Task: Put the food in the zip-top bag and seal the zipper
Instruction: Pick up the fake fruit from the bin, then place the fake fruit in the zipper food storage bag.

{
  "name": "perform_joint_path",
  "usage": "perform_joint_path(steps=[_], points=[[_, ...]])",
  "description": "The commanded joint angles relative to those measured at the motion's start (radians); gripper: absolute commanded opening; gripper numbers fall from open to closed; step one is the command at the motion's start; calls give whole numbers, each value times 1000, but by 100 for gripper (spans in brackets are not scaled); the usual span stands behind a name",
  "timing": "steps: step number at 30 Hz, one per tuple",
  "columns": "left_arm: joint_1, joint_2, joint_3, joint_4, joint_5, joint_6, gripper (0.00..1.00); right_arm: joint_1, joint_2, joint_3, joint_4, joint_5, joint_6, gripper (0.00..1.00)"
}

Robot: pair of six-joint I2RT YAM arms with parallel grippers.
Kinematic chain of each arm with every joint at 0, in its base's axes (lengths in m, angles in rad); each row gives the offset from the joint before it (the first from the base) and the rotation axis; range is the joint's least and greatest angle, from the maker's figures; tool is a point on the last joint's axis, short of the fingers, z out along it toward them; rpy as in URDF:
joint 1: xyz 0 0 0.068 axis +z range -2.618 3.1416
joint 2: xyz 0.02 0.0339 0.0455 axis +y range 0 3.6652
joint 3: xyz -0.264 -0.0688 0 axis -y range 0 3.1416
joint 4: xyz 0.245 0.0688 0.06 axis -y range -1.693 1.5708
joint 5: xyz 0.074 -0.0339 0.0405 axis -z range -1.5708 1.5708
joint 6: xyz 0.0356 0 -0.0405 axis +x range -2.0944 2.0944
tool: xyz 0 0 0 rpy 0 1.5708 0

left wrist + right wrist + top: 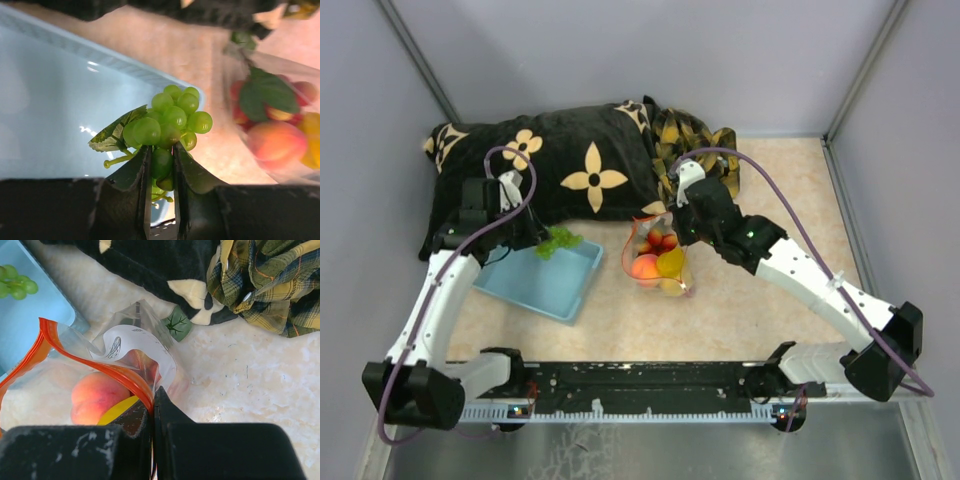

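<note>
Left hand (162, 150): clamped on green plastic grape bunch (172, 117). Right hand (154, 394): pinching red-orange zipper strip (117, 372) of clear floppy bag (150, 347), mouth open just beside it. Best practice: lift grapes clear, release inside mouth.

A robotics lab test cell: plain grey wall panels (620, 60) in metal framing enclose a beige tabletop (770, 210), a white left arm (435, 300) and right arm (810, 275) bolted to a black rail (640, 378) along its near edge.
</note>
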Motion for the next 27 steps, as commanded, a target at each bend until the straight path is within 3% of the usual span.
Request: perform_joint_path(steps=[1, 15, 20, 27], points=[[-40, -104, 80, 23, 127, -37, 14, -8, 6, 54, 10, 24, 6, 0], [-278, -250, 111, 316, 253, -175, 11, -7, 9, 76, 1, 20, 16, 0], [-392, -204, 113, 397, 258, -109, 11, -8, 8, 78, 3, 20, 23, 0], [-573, -107, 168, 405, 181, 98, 11, -8, 5, 82, -9, 24, 26, 0]])
